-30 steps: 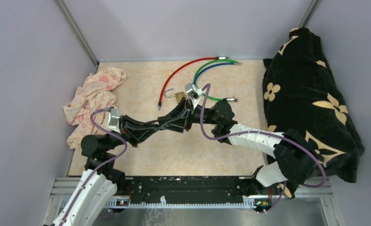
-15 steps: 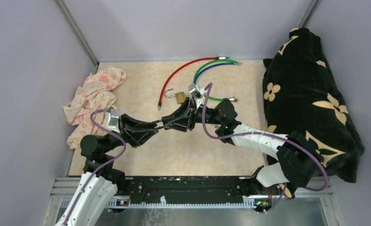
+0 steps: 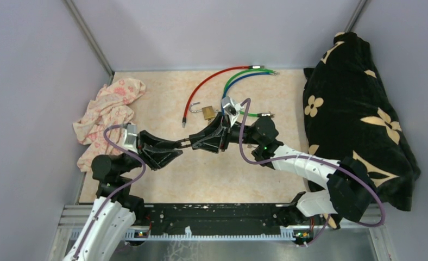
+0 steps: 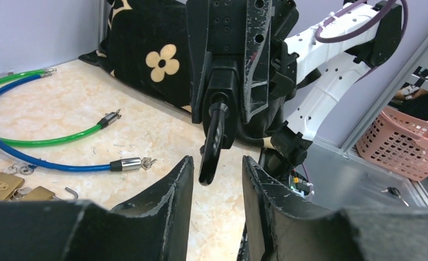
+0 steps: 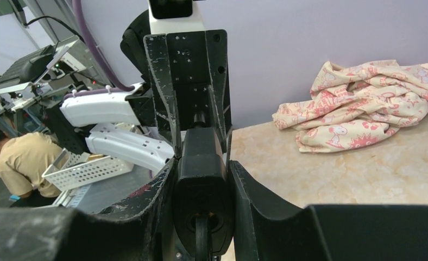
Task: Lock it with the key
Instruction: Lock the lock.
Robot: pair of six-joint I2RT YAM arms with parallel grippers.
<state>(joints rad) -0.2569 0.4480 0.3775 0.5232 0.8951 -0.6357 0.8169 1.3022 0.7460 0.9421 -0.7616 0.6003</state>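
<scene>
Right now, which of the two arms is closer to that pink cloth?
Left. The left arm bends close beside the pink cloth. The right arm comes in from the opposite side, next to the black flowered blanket.

Marbled stone worktop (image 3: 163,87): peach-beige, pale veins. Walls (image 3: 212,32): pale lilac.

Red looped cable (image 3: 206,80), green looped cable (image 4: 43,143), blue looped cable (image 4: 65,166): silver ends.

Small brass padlock (image 3: 207,112): yellow-gold, grey shackle.

Flat black key (image 4: 212,147): dark throughout.

Black plush fabric bundle (image 3: 358,109): cream flower motifs.

Crumpled cream cloth (image 5: 364,98): pink-red cartoon print.

Left fingers (image 4: 168,201), right fingers (image 5: 255,206): scuffed black.

Arm links (image 3: 299,160): white. Hoses (image 3: 241,141): purple.

Plastic mesh basket (image 4: 396,147): pink.
</scene>
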